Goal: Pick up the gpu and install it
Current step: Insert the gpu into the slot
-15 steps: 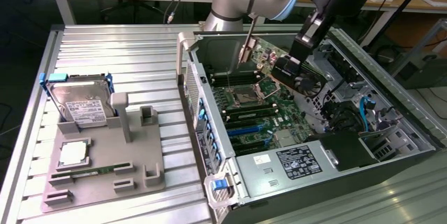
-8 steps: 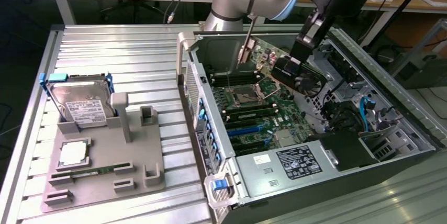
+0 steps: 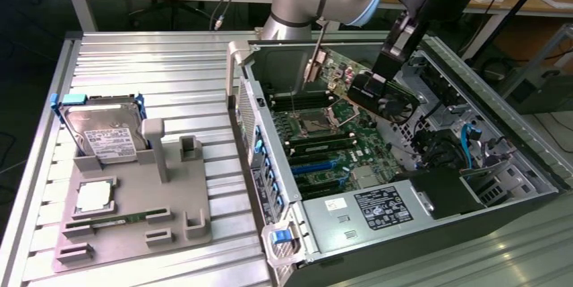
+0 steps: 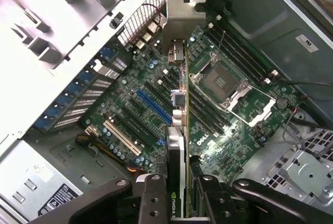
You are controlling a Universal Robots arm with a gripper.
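- Claw (image 4: 179, 195) — clamped on the graphics card (image 4: 177, 148), a finger (image 4: 151, 187) pressed to each flat face, gripping it near the middle of its length.
- Held edge-down inside the open computer case (image 3: 501, 186), above the main board (image 4: 237, 112); by the look of it, not yet seated.
- Long axis running straight out from the claw toward the slotted rear wall (image 3: 253, 119), bracket end leading but well clear of that wall.
- At a clear angle to the long blue slot (image 4: 153, 107), just to one side of it — cannot tell which slot lies directly beneath, nor how high above it.
- Well apart, on the exterior view's left: a grey parts tray (image 3: 134, 233) with a hard drive (image 3: 103, 133) propped in it.
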